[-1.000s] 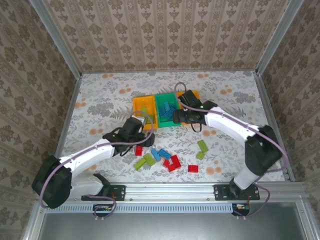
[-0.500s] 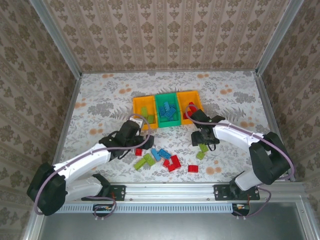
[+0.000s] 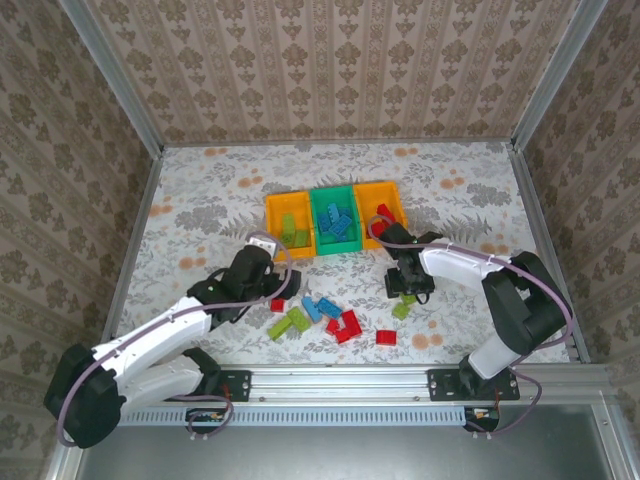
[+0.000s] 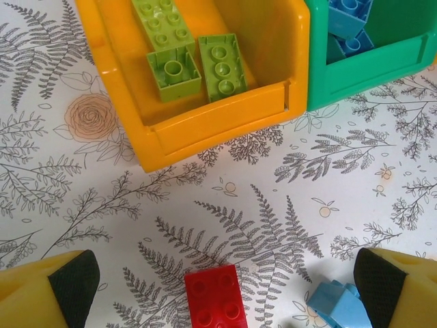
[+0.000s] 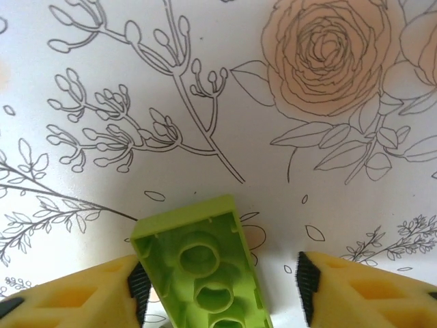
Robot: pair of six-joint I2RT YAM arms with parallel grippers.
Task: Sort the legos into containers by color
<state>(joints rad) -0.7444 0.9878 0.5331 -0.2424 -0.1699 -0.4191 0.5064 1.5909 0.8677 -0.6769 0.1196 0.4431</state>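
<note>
Three containers stand in a row: an orange bin (image 3: 287,222) with lime legos (image 4: 179,67), a green bin (image 3: 334,217) with blue ones, and an orange bin (image 3: 381,200) with red. My right gripper (image 3: 405,288) is down at the table, open around an upside-down lime brick (image 5: 205,273). The left pad (image 5: 140,287) touches that brick, and a gap separates it from the right pad. My left gripper (image 4: 222,287) hangs wide open over a small red brick (image 4: 215,299), with a blue brick (image 4: 338,306) near its right finger.
Loose legos lie in front of the bins: lime (image 3: 289,321), blue (image 3: 320,307), red (image 3: 345,325), red (image 3: 386,337) and lime (image 3: 402,310). Metal frame rails and patterned walls enclose the floral table (image 3: 200,200).
My right arm has come from the green bin down to the table over the lime brick, and its jaws have narrowed. My left arm has drawn back slightly toward the near left.
</note>
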